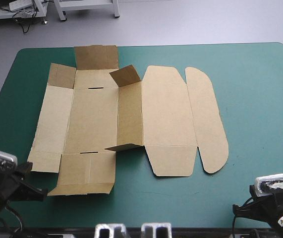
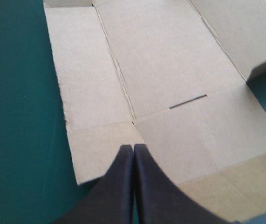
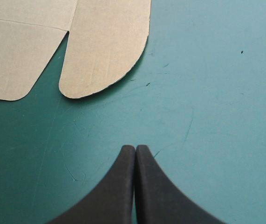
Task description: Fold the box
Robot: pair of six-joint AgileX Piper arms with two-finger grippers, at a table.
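Box (image 1: 94, 116) of brown board, cut as one sheet, is laid out pretty much flat on the teal-green surface (image 1: 260, 99), left of centre, reaching from near the far edge almost to the near edge. Two small flaps beside the middle strip are seen tipped up. At the near left corner the left claw (image 2: 133, 148) is held fully closed, nothing grabbed, the box's near left panels ahead. Same for the right claw (image 3: 135, 148) at the near right corner: closed, empty, rounded flap ahead.
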